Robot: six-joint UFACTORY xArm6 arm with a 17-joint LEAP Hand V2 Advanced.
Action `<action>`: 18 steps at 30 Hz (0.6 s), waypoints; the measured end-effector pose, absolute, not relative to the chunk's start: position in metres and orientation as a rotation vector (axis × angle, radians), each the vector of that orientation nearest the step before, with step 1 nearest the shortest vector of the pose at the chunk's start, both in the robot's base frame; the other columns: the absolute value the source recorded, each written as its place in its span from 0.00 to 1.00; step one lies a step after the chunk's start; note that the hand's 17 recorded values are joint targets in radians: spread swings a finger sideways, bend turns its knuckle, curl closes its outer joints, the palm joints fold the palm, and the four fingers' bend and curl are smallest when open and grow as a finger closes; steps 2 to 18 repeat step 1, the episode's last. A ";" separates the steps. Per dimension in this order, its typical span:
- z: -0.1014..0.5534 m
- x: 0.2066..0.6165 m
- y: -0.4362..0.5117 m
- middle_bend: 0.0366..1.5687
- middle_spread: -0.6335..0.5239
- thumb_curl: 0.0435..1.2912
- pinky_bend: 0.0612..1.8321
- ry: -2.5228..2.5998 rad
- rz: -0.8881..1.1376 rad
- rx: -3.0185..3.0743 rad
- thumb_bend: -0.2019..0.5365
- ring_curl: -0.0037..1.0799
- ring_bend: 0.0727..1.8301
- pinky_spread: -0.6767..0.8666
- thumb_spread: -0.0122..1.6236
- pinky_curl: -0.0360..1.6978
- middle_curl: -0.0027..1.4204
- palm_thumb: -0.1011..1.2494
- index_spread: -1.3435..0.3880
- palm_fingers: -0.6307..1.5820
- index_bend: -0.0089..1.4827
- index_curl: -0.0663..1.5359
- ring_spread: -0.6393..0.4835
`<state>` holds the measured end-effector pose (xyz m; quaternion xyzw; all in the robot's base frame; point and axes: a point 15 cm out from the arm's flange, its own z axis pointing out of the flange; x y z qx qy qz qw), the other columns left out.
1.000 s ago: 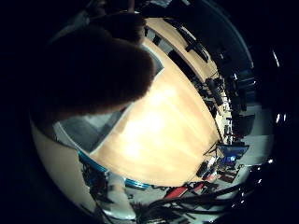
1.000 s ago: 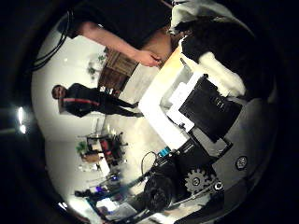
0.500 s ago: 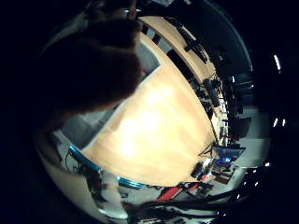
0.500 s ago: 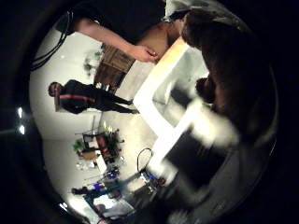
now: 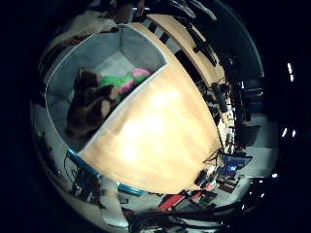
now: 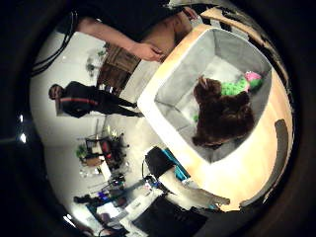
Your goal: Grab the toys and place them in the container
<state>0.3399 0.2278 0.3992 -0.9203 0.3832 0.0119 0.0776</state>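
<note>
The hand is positioned above the container [image 6: 170, 94], looking down into it. No part of the fingers can be identified with certainty in either palm view, so whether the hand is wide, narrow or holding anything cannot be told.

The container is a grey, fabric-walled bin with a pale rim. It stands on a light wooden table [image 5: 160, 141], at one end of the tabletop.

Contents of the container:
- A brown plush toy [image 6: 222, 116] lies on the floor of the bin, against one wall.
- A green and pink toy [image 6: 239, 85] lies beside it, touching or partly under the brown one.

Judged status: at least two toys are deposited. The visible stretch of tabletop beside the bin carries no further toys, so the task appears complete or nearly so; areas outside both views remain unchecked.
</note>
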 end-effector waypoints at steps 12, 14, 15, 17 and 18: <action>0.399 0.340 0.228 0.26 0.37 0.18 0.41 1.147 0.036 -2.755 0.23 0.25 0.35 0.53 0.53 0.18 0.26 0.22 0.48 0.40 0.13 0.32 0.45; 0.399 0.340 0.228 0.26 0.37 0.18 0.41 1.147 0.036 -2.755 0.23 0.25 0.35 0.53 0.53 0.18 0.26 0.22 0.48 0.40 0.13 0.32 0.45; 0.399 0.340 0.228 0.26 0.37 0.18 0.41 1.147 0.036 -2.755 0.23 0.25 0.35 0.53 0.53 0.18 0.26 0.22 0.48 0.40 0.13 0.32 0.45; 0.399 0.340 0.228 0.26 0.37 0.18 0.41 1.147 0.036 -2.755 0.23 0.25 0.35 0.53 0.53 0.18 0.26 0.22 0.48 0.40 0.13 0.32 0.45; 0.399 0.340 0.228 0.26 0.37 0.18 0.41 1.147 0.036 -2.755 0.23 0.25 0.35 0.53 0.53 0.18 0.26 0.22 0.48 0.40 0.13 0.32 0.45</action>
